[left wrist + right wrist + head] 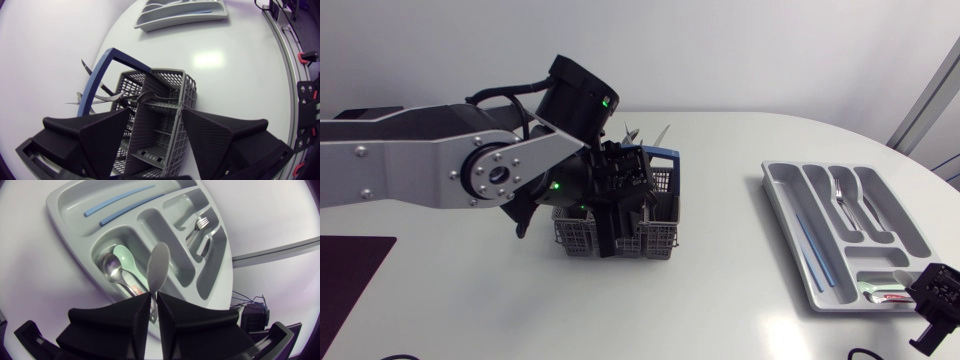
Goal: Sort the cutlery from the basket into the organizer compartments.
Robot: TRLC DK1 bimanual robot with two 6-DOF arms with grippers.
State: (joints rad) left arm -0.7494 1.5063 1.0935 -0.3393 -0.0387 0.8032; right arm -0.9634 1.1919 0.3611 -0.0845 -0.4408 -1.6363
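Right jaws pinch spoon [159, 266] by its handle over an organizer [65, 205] divider; off-centre release risks wrong slot. Left jaws spread above basket [167, 110]; could snag its rim.

White table [720, 300] — basket [575, 238] ctr, organizer [780, 195], dark mat [350, 270]
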